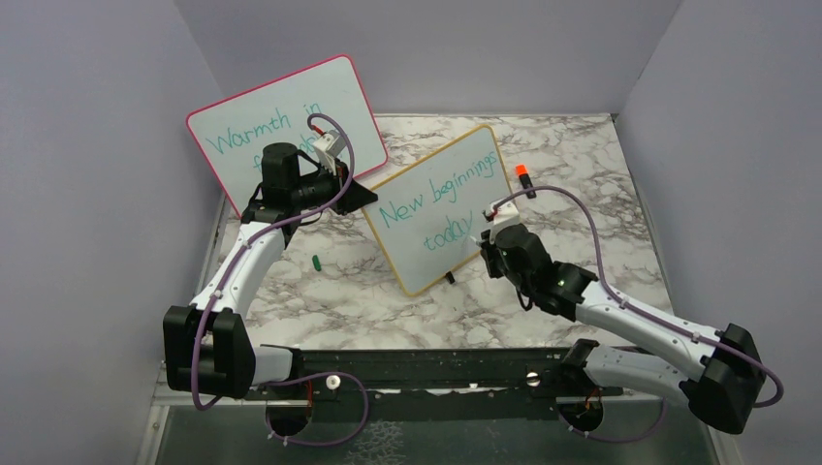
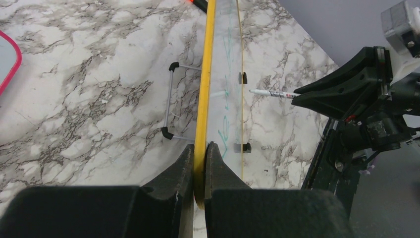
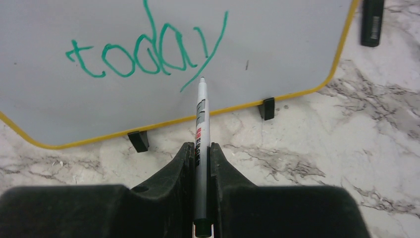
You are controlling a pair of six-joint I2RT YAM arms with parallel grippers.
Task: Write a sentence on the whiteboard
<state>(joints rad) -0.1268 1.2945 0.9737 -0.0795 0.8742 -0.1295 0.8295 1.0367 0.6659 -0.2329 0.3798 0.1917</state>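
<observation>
Two-arm writing on propped whiteboard, sentence looking near done.

Nearest: right gripper (image 3: pixel 200 148) clenched on a white marker (image 3: pixel 201 111), barrel lined up with the fingers so the tip aims square at the writing face. Tip at the tail of the "y"; contact not tellable. Next: yellow-framed whiteboard (image 1: pixel 426 266) tilted back on small black feet and a wire stand (image 2: pixel 171 101) in the middle of the table (image 1: pixel 320 300), facing the right arm. Teal sentence (image 1: pixel 438 199) reading "New beginnings today" in two slanted lines. Left gripper (image 2: pixel 199 153) pinched on the frame's left edge, probably bracing against marker push. Loose green cap (image 1: pixel 316 261) left of the board. Farthest: pink-framed whiteboard (image 1: pixel 242 121) at the back wall.
</observation>
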